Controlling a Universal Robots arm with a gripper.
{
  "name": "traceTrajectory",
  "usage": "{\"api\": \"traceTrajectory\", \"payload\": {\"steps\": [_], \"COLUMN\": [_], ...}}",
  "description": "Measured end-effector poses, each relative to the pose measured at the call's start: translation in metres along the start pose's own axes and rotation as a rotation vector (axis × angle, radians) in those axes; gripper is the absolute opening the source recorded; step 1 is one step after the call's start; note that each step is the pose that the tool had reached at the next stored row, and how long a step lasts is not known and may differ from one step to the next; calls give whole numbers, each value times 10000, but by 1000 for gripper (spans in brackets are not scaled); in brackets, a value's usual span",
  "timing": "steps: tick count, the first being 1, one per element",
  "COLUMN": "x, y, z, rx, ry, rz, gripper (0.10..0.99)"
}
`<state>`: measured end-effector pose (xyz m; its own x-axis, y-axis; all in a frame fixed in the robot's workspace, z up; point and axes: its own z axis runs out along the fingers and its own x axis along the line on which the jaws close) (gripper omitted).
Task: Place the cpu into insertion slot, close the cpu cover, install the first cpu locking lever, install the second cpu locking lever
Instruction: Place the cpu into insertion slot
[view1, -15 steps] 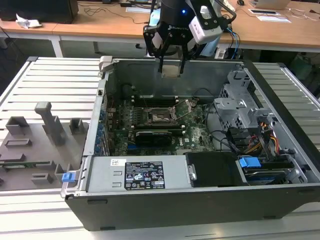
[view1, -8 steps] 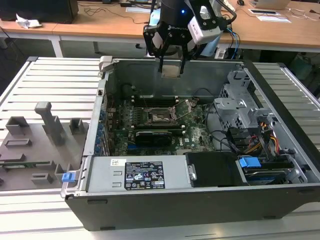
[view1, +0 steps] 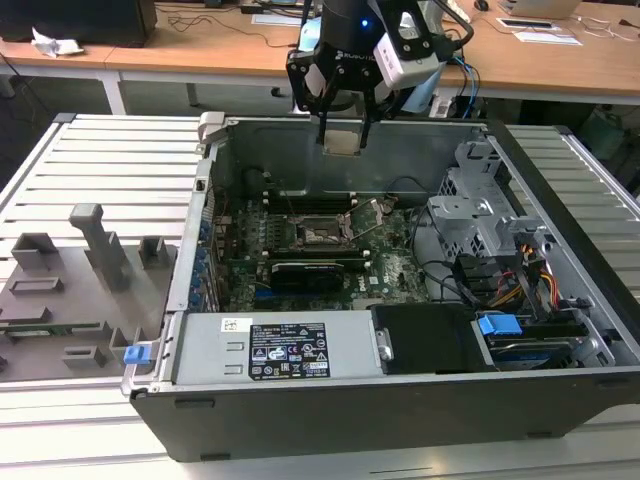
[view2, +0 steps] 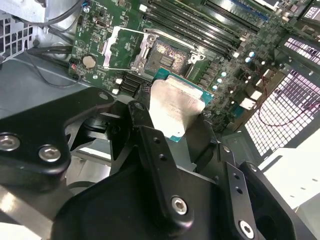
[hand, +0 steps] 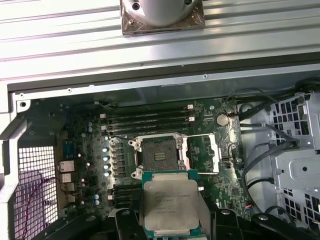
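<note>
- The gripper hangs over the inside of the open computer case, well above the green circuit board.
- The gripper's fingers are pressed in against two opposite edges of the cpu. The pale metal top of the chip faces up, and its green rim shows between the fingers.
- The cpu is clear of the board and touches nothing but the gripper.
- The insertion slot lies below the cpu and is not directly under it. In the exterior view it sits lower in the picture, nearer the middle of the case.
- In the first wrist view the edges of the cpu run roughly parallel to the edges of the insertion slot. Judged from this, little turning is needed.
- The insertion slot is bare, with its dark centre exposed.
- The cpu cover is swung open and lies just beside the insertion slot, on the side toward the round coin cell.
- The long memory slots run along another side of the insertion slot.
</note>
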<state>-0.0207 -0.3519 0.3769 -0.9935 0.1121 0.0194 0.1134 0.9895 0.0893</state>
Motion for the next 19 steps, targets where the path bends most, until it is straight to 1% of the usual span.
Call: {"api": "traceTrajectory", "payload": {"steps": [9,19], "x": [26,29], "y": [-3,-3], "z": [1,1], "rx": [-6,-10], "ry": [-29,-47], "rz": [318,518], "gripper": [529,529]}}
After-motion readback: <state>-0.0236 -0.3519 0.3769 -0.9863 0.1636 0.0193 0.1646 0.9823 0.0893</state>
